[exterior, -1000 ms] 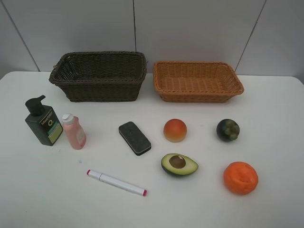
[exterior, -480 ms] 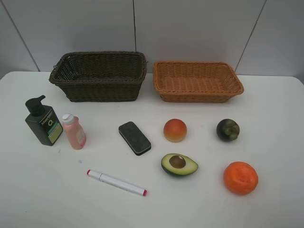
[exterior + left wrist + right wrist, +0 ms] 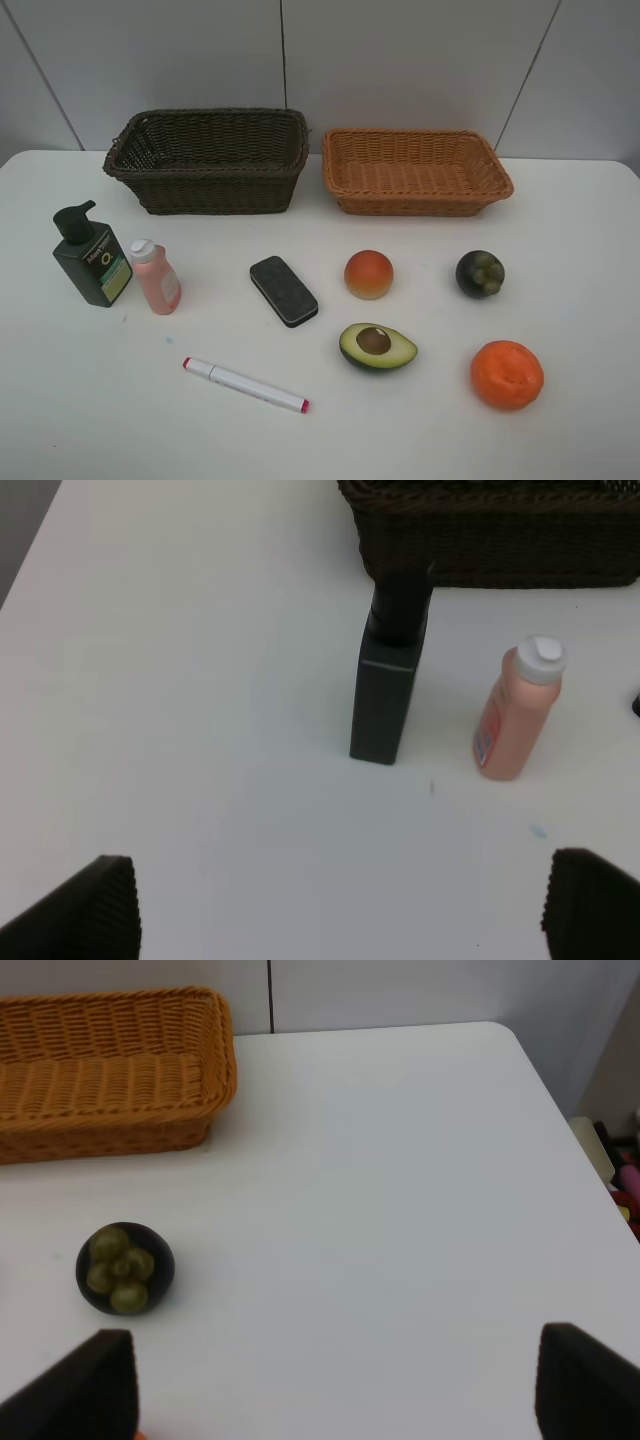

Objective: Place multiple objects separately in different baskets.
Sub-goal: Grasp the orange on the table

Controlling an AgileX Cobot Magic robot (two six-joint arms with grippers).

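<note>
Eight objects lie loose on the white table [image 3: 590, 260], none basketed: dark green pump bottle [image 3: 92, 262], small pink bottle [image 3: 156, 277], black eraser block [image 3: 283, 290] and white red-tipped marker [image 3: 245, 386] before the dark brown wicker basket [image 3: 215, 195]; four fruits, the dark round mangosteen [image 3: 480, 272] among them, before the light orange wicker basket [image 3: 415, 205]; sorting not begun, I judge; left gripper [image 3: 330, 910] and right gripper [image 3: 330, 1385] both gape empty; next, descend on one item.

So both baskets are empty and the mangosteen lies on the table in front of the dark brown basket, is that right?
Not quite. The mangosteen lies in front of the light orange-tan basket, not the dark brown basket. The exterior high view shows this. The rest is right: both baskets are empty.
</note>
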